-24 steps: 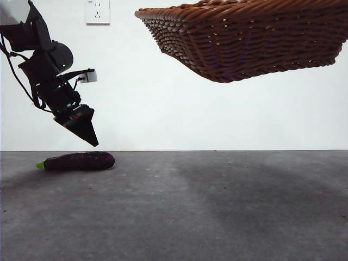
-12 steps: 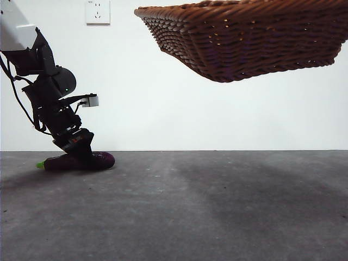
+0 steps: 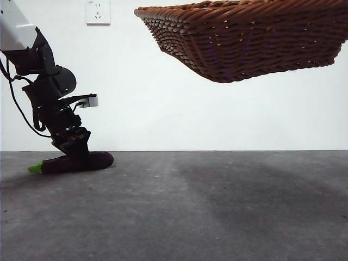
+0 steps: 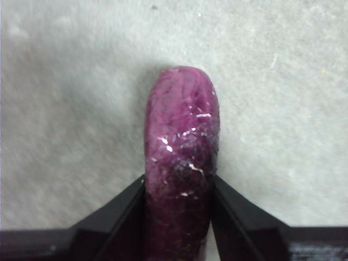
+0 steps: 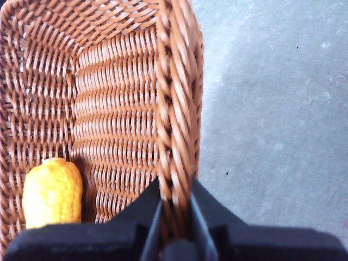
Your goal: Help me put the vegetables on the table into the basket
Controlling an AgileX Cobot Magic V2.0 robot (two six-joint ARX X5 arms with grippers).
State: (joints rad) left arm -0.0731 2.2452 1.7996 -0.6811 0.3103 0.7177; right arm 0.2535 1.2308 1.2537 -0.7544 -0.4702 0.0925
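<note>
The eggplant (image 3: 73,162) is seen lying on the table (image 3: 217,206) at the far left, clasped about its middle between the two jaws of the left claw (image 3: 79,155), which is lowered onto it from above. In the left wrist view the purple body (image 4: 182,163) is pressed by a jaw on either side, its rounded end projecting beyond them. Its long axis is laid level, the green stem (image 3: 35,168) pointing leftward. The basket (image 3: 244,38) is held aloft at upper right, its rim (image 5: 176,109) pinched by the right claw (image 5: 175,217); a corn cob (image 5: 53,191) is contained within.
</note>
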